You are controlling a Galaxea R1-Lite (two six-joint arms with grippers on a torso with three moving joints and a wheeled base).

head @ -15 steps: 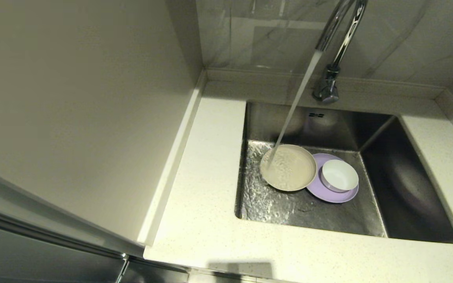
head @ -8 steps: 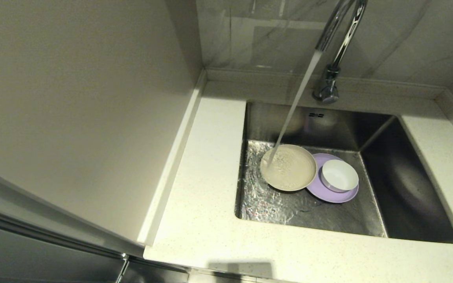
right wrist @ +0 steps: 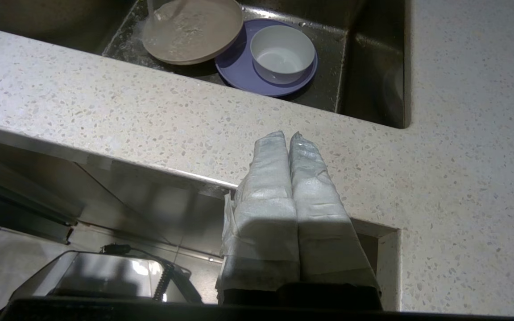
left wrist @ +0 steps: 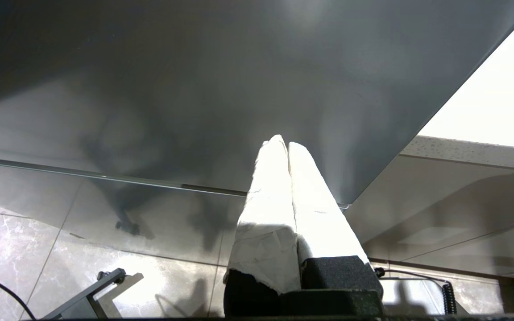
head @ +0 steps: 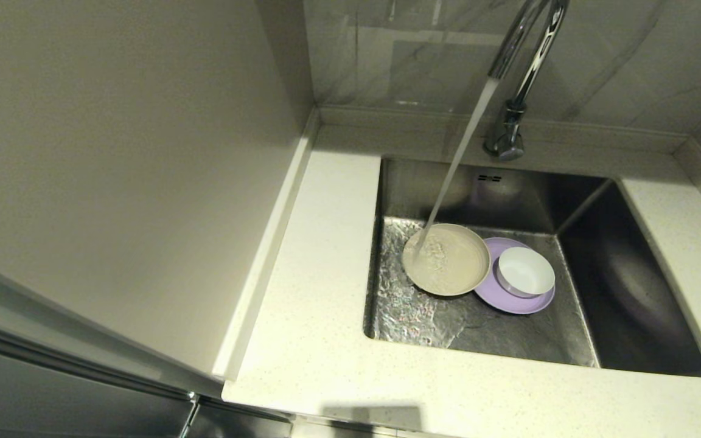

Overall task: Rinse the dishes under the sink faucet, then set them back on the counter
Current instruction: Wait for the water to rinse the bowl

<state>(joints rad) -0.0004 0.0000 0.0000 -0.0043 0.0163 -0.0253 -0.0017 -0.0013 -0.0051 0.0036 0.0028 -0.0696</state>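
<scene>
A: Head view — water runs from the faucet (head: 524,67) onto the beige plate (head: 446,259) in the sink (head: 624,292). No hand shows there.

B: The right wrist view has the right hand (right wrist: 289,136) clenched, fingers pressed together, grasping nothing, low at the front edge of the bench (right wrist: 194,120). The dishes lie well ahead of it, beyond the bench, down in the basin.

A: How do they sit?

B: The beige plate overlaps the rim of the purple plate (head: 515,301); the white bowl (head: 526,271) stands upright on the purple one, just beside the beige.

A: And the left hand (left wrist: 287,143)?

B: Clenched too, empty — parked below bench height, a dark cabinet panel (left wrist: 194,89) ahead of it.
</scene>
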